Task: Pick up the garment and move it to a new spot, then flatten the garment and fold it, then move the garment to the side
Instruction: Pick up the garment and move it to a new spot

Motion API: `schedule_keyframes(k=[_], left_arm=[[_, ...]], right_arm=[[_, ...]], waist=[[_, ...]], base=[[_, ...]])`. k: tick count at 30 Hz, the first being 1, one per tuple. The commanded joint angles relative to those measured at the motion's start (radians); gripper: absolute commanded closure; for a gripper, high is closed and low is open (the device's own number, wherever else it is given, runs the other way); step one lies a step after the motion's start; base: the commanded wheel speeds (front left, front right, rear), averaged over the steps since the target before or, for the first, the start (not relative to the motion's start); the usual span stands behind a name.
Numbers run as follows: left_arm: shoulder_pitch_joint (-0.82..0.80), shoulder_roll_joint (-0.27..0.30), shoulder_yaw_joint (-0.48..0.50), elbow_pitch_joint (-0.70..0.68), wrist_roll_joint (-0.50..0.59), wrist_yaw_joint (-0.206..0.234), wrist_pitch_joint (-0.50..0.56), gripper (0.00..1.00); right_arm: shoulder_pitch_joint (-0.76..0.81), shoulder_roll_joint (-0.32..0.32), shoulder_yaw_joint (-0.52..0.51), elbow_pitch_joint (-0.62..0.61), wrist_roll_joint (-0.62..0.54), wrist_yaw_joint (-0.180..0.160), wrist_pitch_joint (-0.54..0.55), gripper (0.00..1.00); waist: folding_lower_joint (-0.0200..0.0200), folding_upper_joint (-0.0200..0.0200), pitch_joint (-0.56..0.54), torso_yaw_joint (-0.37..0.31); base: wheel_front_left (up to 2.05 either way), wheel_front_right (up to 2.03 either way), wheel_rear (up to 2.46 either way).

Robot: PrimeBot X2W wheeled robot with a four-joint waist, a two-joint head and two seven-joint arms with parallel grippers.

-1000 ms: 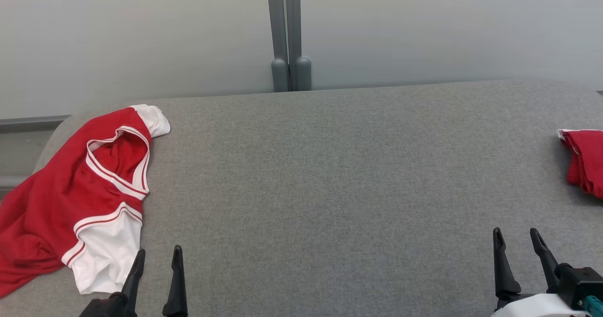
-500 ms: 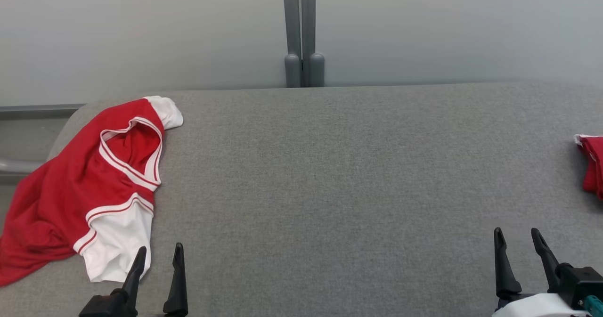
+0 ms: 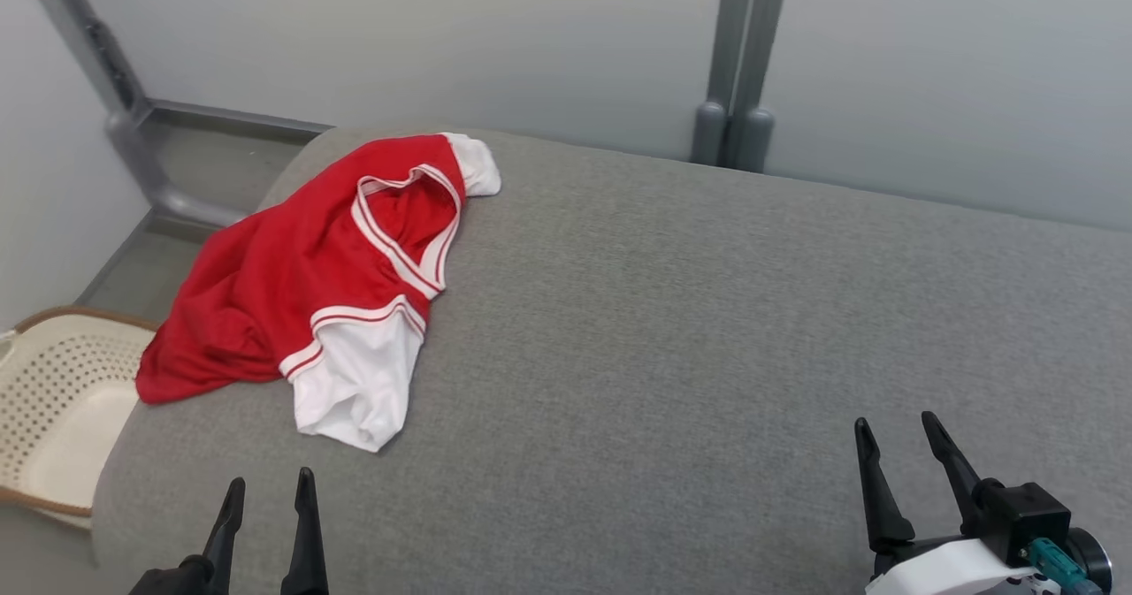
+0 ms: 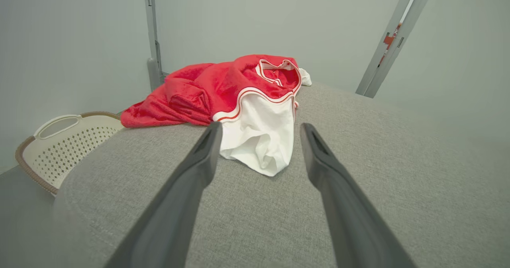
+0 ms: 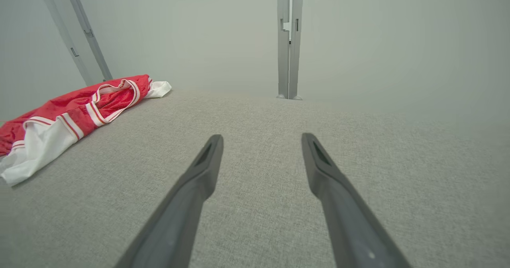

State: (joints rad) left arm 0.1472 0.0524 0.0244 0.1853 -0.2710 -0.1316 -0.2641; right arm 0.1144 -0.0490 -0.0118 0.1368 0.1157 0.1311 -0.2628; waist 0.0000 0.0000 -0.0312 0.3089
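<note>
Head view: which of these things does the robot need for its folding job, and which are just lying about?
For the job: red and white garment, grey table under it, left gripper, right gripper, both open.
Lying about: pale basket beside the table, grey post by the wall.

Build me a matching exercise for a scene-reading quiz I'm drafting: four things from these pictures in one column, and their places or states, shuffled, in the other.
Column one
1. red and white sports garment
2. cream perforated plastic basket
3. left gripper
4. right gripper

Column two
A. open, over a bare stretch of the grey padded table
B. crumpled near the table's left end
C. low down beside the table's left end
D. open, fingers aimed at the garment

Pairs: 1-B, 2-C, 3-D, 4-A
</note>
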Motion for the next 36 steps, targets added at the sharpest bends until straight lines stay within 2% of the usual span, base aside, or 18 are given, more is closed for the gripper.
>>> schedule_keyframes(k=[1, 6, 9, 11, 16, 22, 24, 27, 29, 32, 33, 34, 36], left_arm=[[0.006, -0.001, 0.0, -0.007, -0.008, 0.002, 0.0, 0.0], [-0.008, -0.002, 0.011, -0.014, -0.015, 0.002, 0.0, 0.0], [-0.091, -0.003, -0.044, 0.019, -0.031, 0.002, 0.0, 0.0], [-0.164, -0.002, -0.097, 0.108, -0.071, 0.002, 0.0, 0.0], [-0.517, -0.002, -0.213, 0.323, -0.144, 0.004, 0.052, 0.0], [-0.873, 0.015, -0.246, 0.583, -0.19, 0.003, 0.179, 0.0], [-0.946, 0.054, -0.251, 0.672, -0.174, 0.002, 0.215, 0.0], [-1.021, 0.079, -0.244, 0.81, -0.193, 0.004, 0.291, 0.0], [-1.051, 0.111, -0.249, 0.886, -0.184, 0.019, 0.343, 0.0], [-1.08, 0.121, -0.23, 0.954, -0.21, 0.019, 0.376, 0.0], [-1.085, 0.124, -0.232, 0.973, -0.209, 0.016, 0.381, 0.39], [-1.087, 0.131, -0.232, 0.989, -0.211, 0.017, 0.384, 1.0], [-1.081, 0.131, -0.248, 1.024, -0.205, 0.011, 0.417, 1.0]], right_arm=[[-0.008, -0.003, 0.004, 0.004, -0.009, -0.001, -0.003, 0.0], [-0.009, -0.004, 0.008, 0.003, -0.016, -0.001, -0.003, 0.0], [-0.03, -0.004, 0.002, -0.01, -0.033, -0.001, -0.003, 0.0], [-0.055, -0.004, 0.004, -0.016, -0.053, -0.001, -0.003, 0.0], [-0.183, -0.046, 0.089, -0.012, -0.106, -0.001, -0.003, 0.0], [-0.321, -0.088, 0.163, -0.004, -0.101, -0.001, -0.003, 0.0], [-0.353, -0.09, 0.181, -0.006, -0.097, -0.001, -0.003, 0.0], [-0.38, -0.083, 0.186, -0.012, -0.091, -0.001, -0.003, 0.0], [-0.391, -0.077, 0.182, -0.016, -0.089, -0.001, -0.003, 0.0], [-0.398, -0.068, 0.172, -0.022, -0.088, -0.001, -0.003, 0.0], [-0.398, -0.065, 0.167, -0.024, -0.087, -0.001, -0.003, 0.0], [-0.396, -0.063, 0.163, -0.024, -0.086, -0.001, -0.003, 0.0], [-0.394, -0.057, 0.16, -0.023, -0.084, -0.001, -0.003, 0.0]], waist=[[0.0, 0.0, -0.002, 0.11], [0.0, 0.0, 0.012, 0.107], [0.0, 0.0, 0.074, 0.088], [0.0, 0.0, 0.132, 0.074], [0.0, 0.0, 0.331, 0.012], [0.0, 0.0, 0.492, -0.077], [0.0, 0.0, 0.523, -0.111], [0.0, 0.0, 0.552, -0.157], [0.0, 0.0, 0.562, -0.18], [0.0, 0.0, 0.566, -0.199], [0.0, 0.0, 0.566, -0.202], [0.0, 0.0, 0.563, -0.205], [0.0, 0.0, 0.553, -0.209]], base=[[0.0, 0.0, 0.0], [0.0, 0.0, 0.0], [0.0, 0.0, 0.0], [0.0, 0.0, 0.0], [0.0, 0.0, 0.0], [0.0, 0.0, 0.0], [0.0, 0.0, 0.0], [0.0, 0.0, 0.0], [0.0, 0.0, 0.0], [0.0, 0.0, 0.0], [0.0, 0.0, 0.0], [0.0, 0.0, 0.0], [0.0, 0.0, 0.0]])
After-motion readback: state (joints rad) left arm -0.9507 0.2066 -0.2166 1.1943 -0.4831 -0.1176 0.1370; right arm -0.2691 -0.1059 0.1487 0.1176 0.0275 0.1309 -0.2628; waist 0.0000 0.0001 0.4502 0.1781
